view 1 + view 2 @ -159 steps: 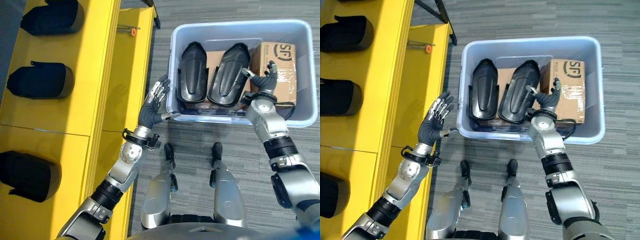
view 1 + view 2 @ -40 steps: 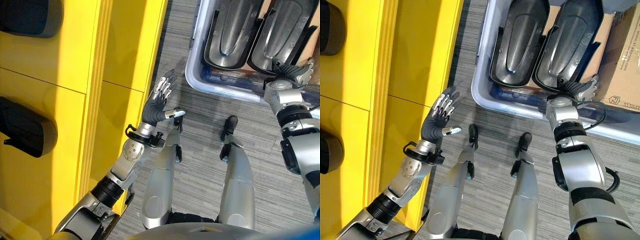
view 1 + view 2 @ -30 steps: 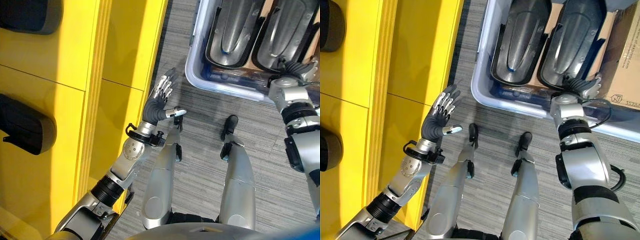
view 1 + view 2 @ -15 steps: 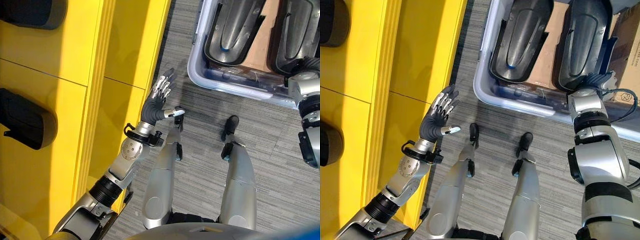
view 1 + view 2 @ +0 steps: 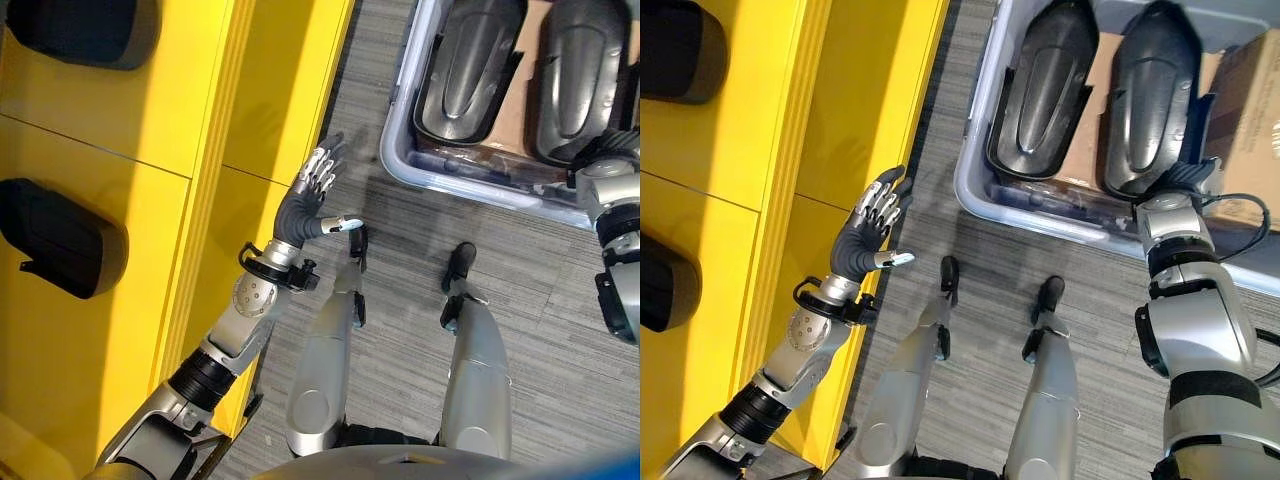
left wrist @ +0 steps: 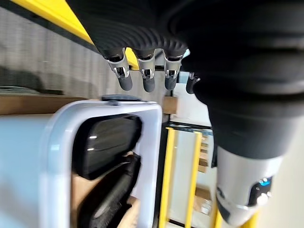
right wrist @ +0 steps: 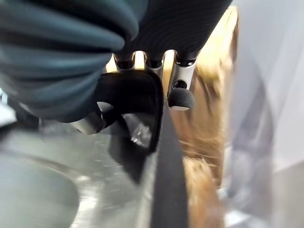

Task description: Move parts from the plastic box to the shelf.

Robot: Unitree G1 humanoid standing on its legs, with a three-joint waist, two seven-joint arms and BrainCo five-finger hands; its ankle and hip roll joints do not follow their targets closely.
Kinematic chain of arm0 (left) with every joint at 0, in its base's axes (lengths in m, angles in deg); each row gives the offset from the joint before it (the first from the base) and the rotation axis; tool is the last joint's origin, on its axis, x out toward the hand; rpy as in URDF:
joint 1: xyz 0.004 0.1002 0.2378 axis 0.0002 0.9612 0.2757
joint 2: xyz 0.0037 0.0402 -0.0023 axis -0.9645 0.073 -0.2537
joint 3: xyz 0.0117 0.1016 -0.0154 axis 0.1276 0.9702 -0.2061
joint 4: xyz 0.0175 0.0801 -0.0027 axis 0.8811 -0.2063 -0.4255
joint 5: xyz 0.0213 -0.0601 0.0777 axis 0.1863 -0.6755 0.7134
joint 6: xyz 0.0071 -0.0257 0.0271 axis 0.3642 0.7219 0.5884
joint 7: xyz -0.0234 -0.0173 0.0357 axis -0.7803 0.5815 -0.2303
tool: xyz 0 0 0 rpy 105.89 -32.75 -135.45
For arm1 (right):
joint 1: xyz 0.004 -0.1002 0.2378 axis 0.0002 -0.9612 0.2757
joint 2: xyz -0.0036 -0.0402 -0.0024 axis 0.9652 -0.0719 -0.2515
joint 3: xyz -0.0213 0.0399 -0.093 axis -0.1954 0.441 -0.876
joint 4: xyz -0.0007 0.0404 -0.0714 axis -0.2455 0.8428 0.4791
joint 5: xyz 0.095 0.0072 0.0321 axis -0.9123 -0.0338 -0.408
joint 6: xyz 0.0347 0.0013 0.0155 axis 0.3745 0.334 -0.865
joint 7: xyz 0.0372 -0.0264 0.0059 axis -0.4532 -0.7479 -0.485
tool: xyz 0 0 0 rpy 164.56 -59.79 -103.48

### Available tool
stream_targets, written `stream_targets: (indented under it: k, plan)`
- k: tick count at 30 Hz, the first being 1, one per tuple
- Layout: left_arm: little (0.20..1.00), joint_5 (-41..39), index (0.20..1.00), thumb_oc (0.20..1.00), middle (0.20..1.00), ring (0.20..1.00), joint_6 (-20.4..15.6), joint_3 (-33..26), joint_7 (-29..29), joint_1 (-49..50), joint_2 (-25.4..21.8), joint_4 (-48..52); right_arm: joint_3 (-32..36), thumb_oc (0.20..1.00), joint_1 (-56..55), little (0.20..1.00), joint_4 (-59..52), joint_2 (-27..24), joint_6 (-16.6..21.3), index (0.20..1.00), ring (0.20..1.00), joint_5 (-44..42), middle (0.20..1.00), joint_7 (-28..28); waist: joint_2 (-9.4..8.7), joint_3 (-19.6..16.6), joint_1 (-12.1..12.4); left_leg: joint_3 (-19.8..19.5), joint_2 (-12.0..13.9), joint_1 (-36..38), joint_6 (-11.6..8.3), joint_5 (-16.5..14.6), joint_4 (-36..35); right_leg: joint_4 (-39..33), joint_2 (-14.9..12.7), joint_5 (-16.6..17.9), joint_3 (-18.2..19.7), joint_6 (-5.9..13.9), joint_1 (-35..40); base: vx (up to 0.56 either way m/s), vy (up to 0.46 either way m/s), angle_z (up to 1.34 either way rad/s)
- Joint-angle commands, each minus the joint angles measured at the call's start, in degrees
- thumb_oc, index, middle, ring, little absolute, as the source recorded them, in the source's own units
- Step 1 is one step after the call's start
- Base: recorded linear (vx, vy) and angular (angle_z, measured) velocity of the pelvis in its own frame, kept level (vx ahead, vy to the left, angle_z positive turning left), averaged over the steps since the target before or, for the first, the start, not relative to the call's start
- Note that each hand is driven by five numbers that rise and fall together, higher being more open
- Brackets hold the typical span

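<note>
Right hand curls around the near edge of the right-hand black part in the plastic box; secure grip before lifting. Left hand hangs released beside the yellow shelf

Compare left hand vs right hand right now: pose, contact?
The left hand hangs over the carpet beside the yellow shelf, fingers straight, touching nothing. The right hand is inside the plastic box, at the near end of the right-side black part, fingers curled over that part's edge in the right wrist view. Both have dark ribbed covers.
</note>
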Motion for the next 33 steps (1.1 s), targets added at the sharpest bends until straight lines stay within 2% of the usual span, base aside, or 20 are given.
stream_targets:
  k: [1, 2, 3, 5, 7, 9, 14, 19, 22, 23, 24, 26, 27, 29, 32, 33]
  plan:
    - [1.0, -1.1, 1.0, 1.0, 1.0, 1.0, -4.5, -1.3, -2.0, 2.4, -1.8, 5.3, 0.6, 0.2, -1.1, 0.2, -8.1, 0.5, 13.8, 0.2, 0.2, 4.0, 0.2, -5.9, -2.2, 0.4, 0.6, 1.8, -0.7, 2.1, 0.48, -4.7, 0.3, -4.0, -0.7, -0.6, 1.6, 1.49, 7.0, 0.01, -0.017, -0.16]
    - [1.0, -1.8, 1.0, 1.0, 1.0, 1.0, -4.7, -1.8, -2.1, 3.3, -2.0, 5.4, 2.1, 0.2, -3.1, 0.2, -12.9, 0.5, 14.4, 0.2, 0.2, 5.3, 0.2, -7.4, -2.62, 0.4, 0.2, 2.2, -0.4, 4.1, 0.53, -4.8, -0.2, -4.6, -0.4, -0.6, 1.8, 1.52, 8.8, 0.05, -0.003, -0.16]
    - [1.0, -3.1, 1.0, 1.0, 1.0, 1.0, -5.0, -3.5, -3.1, 5.0, -2.3, 6.0, 5.7, 0.2, -8.4, 0.2, -22.3, 0.7, 16.0, 0.2, 0.2, 9.6, 0.2, -8.8, -3.59, 0.4, -0.9, 2.6, -0.1, 8.0, 0.5, -5.3, -1.1, -5.8, -0.1, -0.6, 2.1, 1.67, 12.0, 0.07, 0.015, -0.22]
    - [1.0, -4.9, 1.0, 1.0, 1.0, 1.0, -4.9, -4.7, -5.1, 6.3, -1.7, 5.9, 7.9, 0.2, -12.2, 0.2, -30.4, 1.0, 15.0, 0.2, 0.2, 13.9, 0.2, -10.7, -4.3, 0.4, -1.8, 3.1, 0.5, 11.5, 0.36, -5.3, -2.2, -7.6, 0.4, -0.2, 2.5, 1.61, 15.2, 0.06, 0.023, -0.29]
    - [1.0, -3.9, 1.0, 1.0, 1.0, 1.0, -5.5, -5.5, -4.1, 8.2, -0.8, 5.4, 9.7, 0.2, -18.0, 0.2, -41.8, 2.8, 14.3, 0.2, 0.2, 19.5, 0.2, -13.4, -5.35, -0.3, -3.3, 3.7, 1.4, 17.3, 0.1, -5.8, -4.2, -10.2, 0.9, 0.1, 3.4, 1.66, 20.6, 0.11, 0.04, -0.26]
    - [1.0, -3.0, 1.0, 1.0, 1.0, 1.0, -6.1, -5.3, -3.3, 9.0, -0.2, 4.9, 10.3, 0.2, -20.3, 0.2, -45.7, 3.7, 13.6, 0.2, 0.2, 21.6, 0.2, -14.3, -5.8, -1.8, -3.8, 3.9, 1.9, 18.7, -0.06, -5.5, -5.3, -11.6, 1.3, 0.6, 3.7, 1.54, 22.0, 0.09, 0.026, -0.32]
    - [1.0, -1.8, 1.0, 1.0, 1.0, 1.0, -7.9, -4.7, -1.1, 10.4, 1.1, 3.3, 10.4, 0.2, -24.2, 0.2, -52.0, 6.3, 14.8, 0.2, 0.2, 25.5, 0.2, -15.5, -6.45, -4.8, -4.9, 4.3, 2.9, 21.8, -0.69, -5.0, -6.7, -13.4, 1.8, 0.8, 3.9, 1.12, 25.5, 0.07, 0.049, -0.21]
    - [1.0, -0.8, 1.0, 1.0, 1.0, 1.0, -8.3, -4.7, -0.5, 12.0, 2.4, 2.0, 9.7, 0.2, -27.5, 0.2, -55.7, 8.4, 14.5, 0.2, 0.2, 22.5, 0.2, -12.7, -7.03, -7.3, -5.1, 4.3, 3.0, 23.7, -0.96, -5.2, -6.5, -14.2, 1.4, 0.8, 3.2, 0.99, 27.9, 0.06, 0.082, -0.04]
    - [1.0, 0.1, 1.0, 1.0, 1.0, 1.0, -9.1, -4.7, 0.1, 13.3, 3.2, 1.5, 8.4, 0.2, -30.2, 0.2, -56.8, 10.2, 16.4, 0.2, 0.2, 19.2, 0.2, -10.1, -7.34, -8.3, -5.2, 4.6, 2.8, 24.9, -0.77, -5.7, -6.3, -14.9, 1.0, 1.1, 3.0, 1.09, 29.2, 0.05, 0.143, 0.01]
    - [1.0, 1.0, 1.0, 1.0, 1.0, 1.0, -9.4, -5.0, 0.5, 14.3, 3.5, 1.7, 8.3, 0.2, -32.2, 0.2, -57.6, 11.1, 17.6, 0.2, 0.2, 16.1, 0.2, -6.5, -7.48, -8.8, -5.3, 4.5, 2.5, 25.4, -0.6, -6.1, -6.1, -15.2, 0.6, 1.4, 3.0, 1.36, 29.8, 0.04, 0.184, -0.05]
    - [1.0, 1.1, 1.0, 1.0, 1.0, 1.0, -9.4, -5.0, 0.5, 14.4, 3.5, 1.7, 8.2, 0.2, -32.5, 0.2, -57.8, 11.2, 17.8, 0.2, 0.2, 15.6, 0.2, -6.2, -7.51, -8.9, -5.3, 4.5, 2.4, 25.5, -0.53, -6.1, -6.0, -15.3, 0.6, 1.5, 3.0, 1.4, 29.9, 0.04, 0.251, -0.05]
    - [1.0, 2.6, 1.0, 1.0, 1.0, 1.0, -10.1, -5.7, 0.4, 16.3, 4.1, 1.4, 6.0, 0.2, -37.8, 0.2, -60.7, 13.3, 21.5, 0.2, 0.2, 11.6, 0.2, 0.6, -8.0, -10.2, -5.3, 4.5, 1.1, 27.2, 0.55, -7.4, -5.9, -17.0, -1.0, 3.1, 3.2, 2.75, 31.2, 0.09, 0.385, -0.02]
    - [1.0, 2.6, 1.0, 1.0, 1.0, 1.0, -9.8, -6.0, 0.6, 17.2, 4.2, 1.5, 4.6, 0.2, -41.1, 0.2, -63.6, 14.3, 22.1, 0.2, 0.2, 9.8, 0.2, 4.6, -8.33, -11.2, -5.5, 4.2, 0.2, 28.2, 1.41, -8.1, -6.1, -17.7, -1.8, 4.0, 4.0, 3.66, 32.1, 0.13, 0.417, -0.01]
    - [1.0, 2.7, 1.0, 1.0, 1.0, 1.0, -9.9, -6.0, 0.3, 18.2, 4.1, 1.1, 2.1, 0.2, -44.2, 0.2, -66.5, 15.4, 22.6, 0.2, 0.2, 9.8, 0.2, 6.6, -8.72, -12.3, -5.5, 3.3, -1.3, 29.2, 2.7, -8.9, -6.2, -17.2, -2.6, 4.7, 5.4, 4.59, 32.5, 0.09, 0.291, 0.05]
    - [1.0, 3.4, 1.0, 1.0, 1.0, 1.0, -9.5, -6.0, -0.5, 19.1, 3.5, 0.9, 0.4, 0.2, -46.5, 0.2, -68.3, 16.1, 24.4, 0.2, 0.2, 8.9, 0.2, 8.4, -9.19, -13.7, -5.0, 1.3, -2.9, 29.5, 4.17, -9.8, -6.5, -16.1, -2.4, 4.6, 7.6, 4.58, 32.7, 0.02, 0.149, 0.18]
    - [1.0, 1.3, 1.0, 1.0, 1.0, 1.0, -9.3, -5.9, -3.3, 19.8, 3.0, 0.6, -0.2, 0.2, -48.7, 0.2, -70.4, 16.3, 25.0, 0.2, 0.2, 9.1, 0.2, 7.8, -9.43, -14.9, -5.2, -2.5, -4.0, 29.2, 5.43, -10.1, -6.6, -13.6, -0.3, 3.7, 11.4, 4.24, 32.4, -0.02, 0.073, 0.27]
